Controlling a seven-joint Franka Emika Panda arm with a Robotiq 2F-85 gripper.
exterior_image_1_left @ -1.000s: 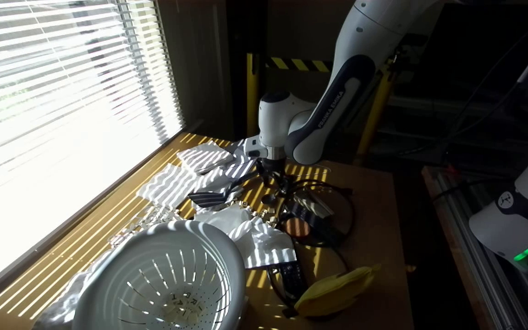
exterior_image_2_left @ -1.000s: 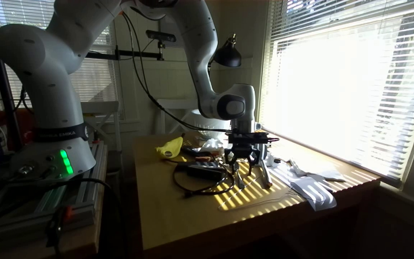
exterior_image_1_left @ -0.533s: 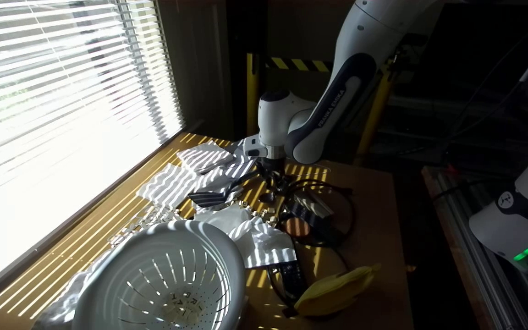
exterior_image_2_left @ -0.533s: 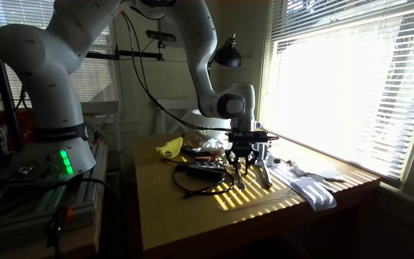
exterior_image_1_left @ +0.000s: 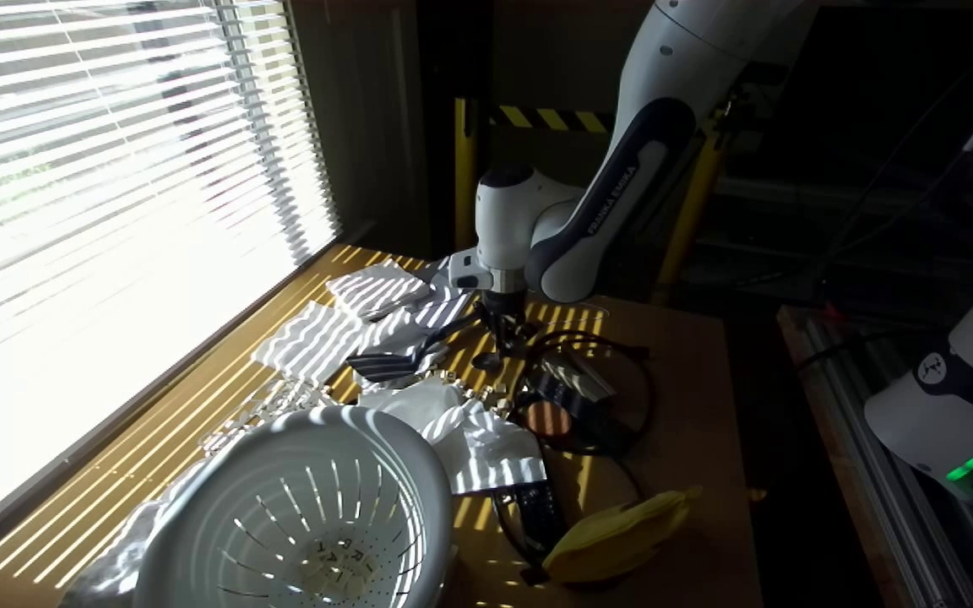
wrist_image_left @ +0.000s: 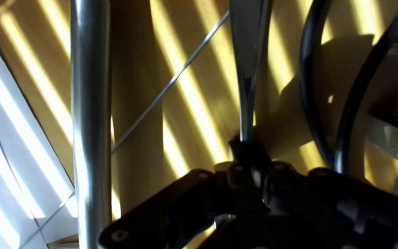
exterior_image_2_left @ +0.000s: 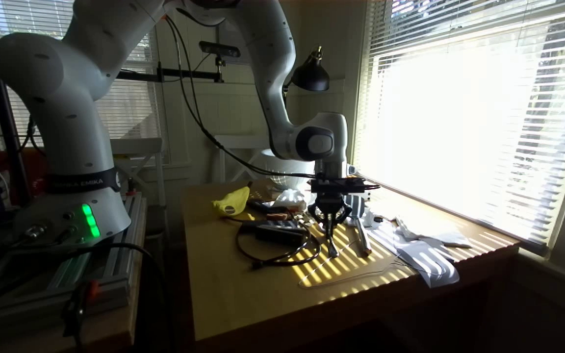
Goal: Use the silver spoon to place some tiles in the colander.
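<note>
the silver spoon (wrist_image_left: 249,48) should prove light, stiff and slippery; a firm pinch on its slim handle is called for, lest it be twisted. there it is clasped by the hand (wrist_image_left: 248,151), whose jaws stand nearly together around it. in an exterior view it is seen far across the tabletop (exterior_image_1_left: 689,397), well apart from the colander (exterior_image_1_left: 429,473) at the near left.

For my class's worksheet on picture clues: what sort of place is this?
Probably a room in a home or office, set up as a robot workspace: slatted window blinds, white chairs and a robot arm.
</note>
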